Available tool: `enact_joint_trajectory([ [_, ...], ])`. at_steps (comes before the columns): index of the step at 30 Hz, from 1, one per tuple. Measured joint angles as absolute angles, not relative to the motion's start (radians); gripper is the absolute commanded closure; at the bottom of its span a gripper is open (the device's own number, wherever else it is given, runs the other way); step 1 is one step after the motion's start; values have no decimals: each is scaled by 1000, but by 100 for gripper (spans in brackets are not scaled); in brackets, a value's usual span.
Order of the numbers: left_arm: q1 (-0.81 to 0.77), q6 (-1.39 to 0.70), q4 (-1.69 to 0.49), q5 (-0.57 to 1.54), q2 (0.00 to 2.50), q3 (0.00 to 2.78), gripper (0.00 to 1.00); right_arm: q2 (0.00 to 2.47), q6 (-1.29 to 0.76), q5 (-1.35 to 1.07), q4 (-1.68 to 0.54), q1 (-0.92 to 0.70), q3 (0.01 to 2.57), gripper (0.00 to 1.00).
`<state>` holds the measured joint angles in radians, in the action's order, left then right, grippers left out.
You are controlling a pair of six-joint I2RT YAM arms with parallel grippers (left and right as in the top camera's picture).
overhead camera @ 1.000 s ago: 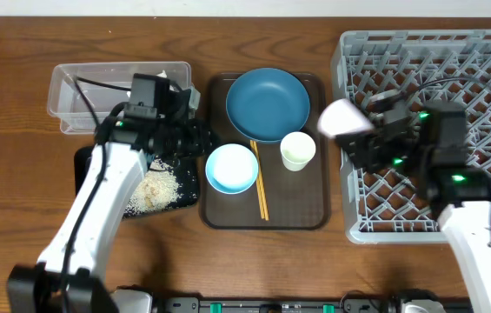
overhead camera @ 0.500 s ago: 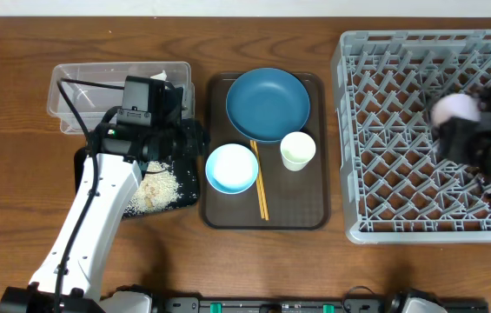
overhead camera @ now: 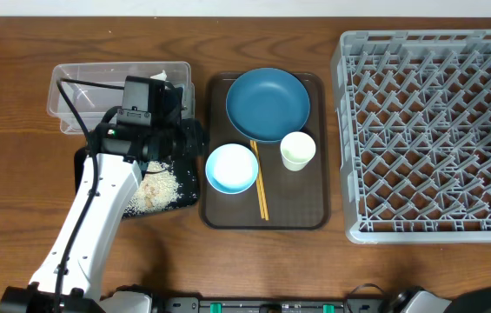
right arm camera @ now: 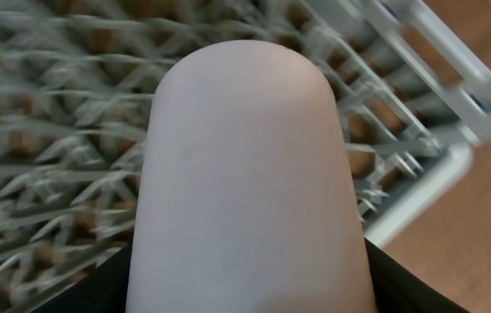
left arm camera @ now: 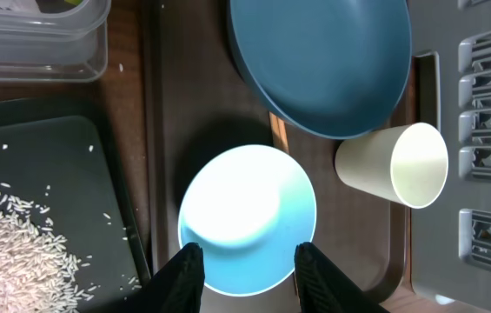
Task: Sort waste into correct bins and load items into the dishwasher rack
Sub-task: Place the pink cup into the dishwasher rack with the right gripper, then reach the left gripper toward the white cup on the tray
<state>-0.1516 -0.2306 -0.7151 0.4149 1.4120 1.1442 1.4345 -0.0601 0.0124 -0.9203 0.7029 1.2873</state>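
Overhead: my left arm (overhead camera: 132, 130) sits over the join of the clear tub (overhead camera: 89, 91) and the black tray (overhead camera: 89, 161). I can't read its jaws from up here. Crumpled paper (overhead camera: 162, 76) is in the tub's far right corner. Rice (overhead camera: 154, 187) is heaped in the black tray. On the brown tray (overhead camera: 301, 213) are the dark blue bowl (overhead camera: 268, 104), the light-blue bowl (overhead camera: 231, 168), one white cup (overhead camera: 297, 150) and the chopsticks (overhead camera: 260, 187), which lie between small bowl and cup. The dishwasher rack (overhead camera: 419, 130) is at the right.

Left wrist: the left gripper (left arm camera: 249, 278) hangs above the near rim of the light-blue bowl, fingers (left arm camera: 189, 274) moderately apart and gripping nothing. The cup stands upright, just beside the blue bowl.

Right wrist: the right gripper (right arm camera: 249, 291) is clamped on a second white cup (right arm camera: 245, 174), which fills my view. The rack's pegs below are blurred, its corner edge and bare wood at right.
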Motion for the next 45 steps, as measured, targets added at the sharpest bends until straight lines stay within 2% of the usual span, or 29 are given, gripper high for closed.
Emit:
enact_joint_trajectory([
  [5,-152,-231,-715,415,1412,1144,62,1502,-108,31,-908,779,1288,98],
  [7,-152,-231,-715,415,1412,1144,62,1522,-124,36,-903,794,1288,93],
  [11,-152,-231,-715,415,1412,1144,62,1572,-138,35,-900,803,1288,92],
  [14,-152,-231,-715,415,1412,1144,62,1615,-145,35,-898,803,1289,87],
  [15,-152,-231,-715,415,1412,1144,62,1630,-146,35,-896,803,1289,82],
  [16,-152,-231,-715,415,1412,1144,62,1642,-148,35,-890,803,1289,71],
  [19,-152,-231,-715,415,1412,1144,62,1667,-150,15,-860,803,1289,22],
  [20,-152,-231,-715,415,1412,1144,62,1670,-157,2,-852,803,1289,13],
  [23,-152,-231,-715,415,1412,1144,62,1675,-160,-68,-816,804,1290,1],
  [35,-152,-231,-715,415,1412,1144,62,1665,-157,-289,-772,804,1290,3],
  [42,-152,-231,-714,415,1412,1144,62,1543,-157,-450,-748,788,1297,1],
  [45,-154,-228,-702,414,1412,1144,52,1469,-148,-491,-776,733,1307,1],
])
